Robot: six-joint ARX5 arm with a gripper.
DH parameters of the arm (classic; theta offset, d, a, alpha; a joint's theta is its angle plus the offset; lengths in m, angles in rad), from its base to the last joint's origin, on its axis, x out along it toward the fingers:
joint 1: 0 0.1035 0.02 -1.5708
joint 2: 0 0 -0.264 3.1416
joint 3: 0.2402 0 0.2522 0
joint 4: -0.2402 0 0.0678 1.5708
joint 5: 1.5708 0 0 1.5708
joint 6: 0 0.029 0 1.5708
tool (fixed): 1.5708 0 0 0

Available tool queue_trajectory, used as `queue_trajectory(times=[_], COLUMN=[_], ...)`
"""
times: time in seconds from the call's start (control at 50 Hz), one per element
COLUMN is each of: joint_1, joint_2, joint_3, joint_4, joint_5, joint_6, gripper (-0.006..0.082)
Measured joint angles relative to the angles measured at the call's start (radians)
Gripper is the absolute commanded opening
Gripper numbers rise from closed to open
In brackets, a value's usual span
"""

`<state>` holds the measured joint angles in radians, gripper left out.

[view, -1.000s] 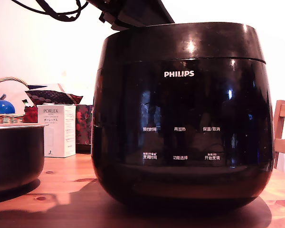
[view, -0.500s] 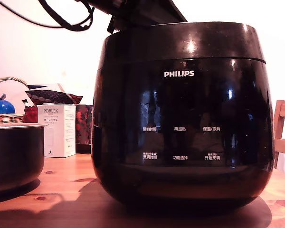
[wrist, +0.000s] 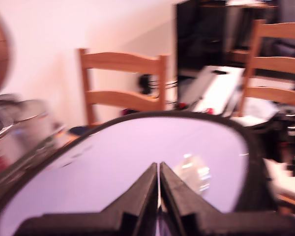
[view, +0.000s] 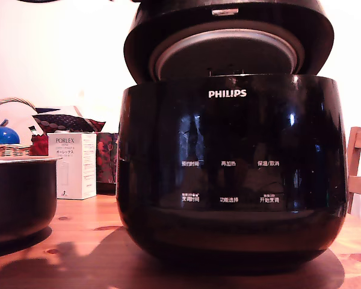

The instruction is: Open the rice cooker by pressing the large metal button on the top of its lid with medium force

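The lid [view: 228,36] has popped up. A moment ago it sat flat and shut on the cooker [view: 231,174]. Now it is tipped back above the cooker, and you can see its grey round underside facing out. So the button must have been pushed hard enough, and the catch let go. I think the job is almost done. The arm just needs to move away without bumping the lid.

The cooker stands in the middle of the wooden worktop [view: 78,223], with its white letters facing the outside camera.

The dark arm that hung over the lid a moment ago is gone from the exterior view. Only the wrist view shows the gripper [wrist: 159,169] now. Its two fingers [wrist: 137,196] are pressed together with just a thin line between them, and they hold nothing. They point at a big shiny pale oval with a dark edge. That looks like the top of the lid, but the picture is blurry, so I can't be sure. I can't tell if the fingers touch it.

The button is hard to find. A small silver bit at the lid's top edge may be part of the catch.

To the exterior view's left of the cooker sits a dark pot [view: 18,192], cut off at the edge. Behind it, further from the cooker, are a white box [view: 72,165] and a basket [view: 6,147] with a blue ball [view: 1,135].
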<state>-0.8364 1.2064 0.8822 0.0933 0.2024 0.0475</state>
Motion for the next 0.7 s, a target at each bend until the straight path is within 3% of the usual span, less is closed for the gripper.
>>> queue_trajectory(times=[0.7], joint_1=[0.192], joint_2=[-0.163], joint_3=[0.0], joint_4=[-0.137], joint_5=[-0.154], joint_6=[0.008], gripper=[-0.0024])
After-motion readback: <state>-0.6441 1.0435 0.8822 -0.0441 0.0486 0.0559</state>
